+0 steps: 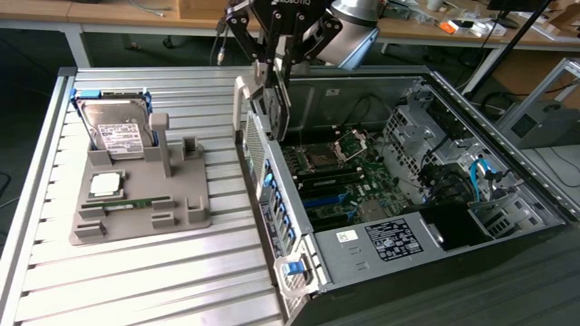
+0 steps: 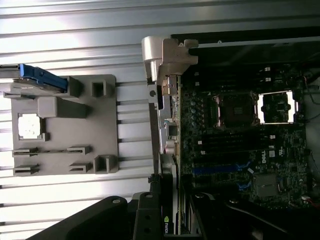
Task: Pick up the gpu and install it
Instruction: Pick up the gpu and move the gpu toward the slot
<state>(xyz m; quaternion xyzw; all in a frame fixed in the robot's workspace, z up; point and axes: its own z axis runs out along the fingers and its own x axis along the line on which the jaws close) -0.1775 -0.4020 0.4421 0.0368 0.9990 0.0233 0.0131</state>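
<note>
**Gpu held over the open case.** The pincer (image 1: 274,66) pinched the gpu (image 1: 276,107) by its upper part. The card hung edge-down above the far end of the case (image 1: 272,187), over the wall on the exterior view's left of the motherboard (image 1: 340,180).

**Handling, as judged.** The card looked light and stiff but fragile. Hold belonged on the bare board edge or cooler block, never on the contact strip or small parts. Smooth faces could slip in so narrow a pinch.

**Surroundings.** The case wall and its pale latch piece (image 1: 243,88) stood just beside the card and seemed the likeliest obstruction. The drive cage (image 1: 422,136) and blue cables (image 1: 480,178) lay well apart, toward the exterior view's right. On the bench (image 1: 136,285), a grey fixture (image 1: 186,204) carried a hard drive (image 1: 113,129), a RAM stick (image 1: 127,202) and a processor (image 1: 106,182).
</note>
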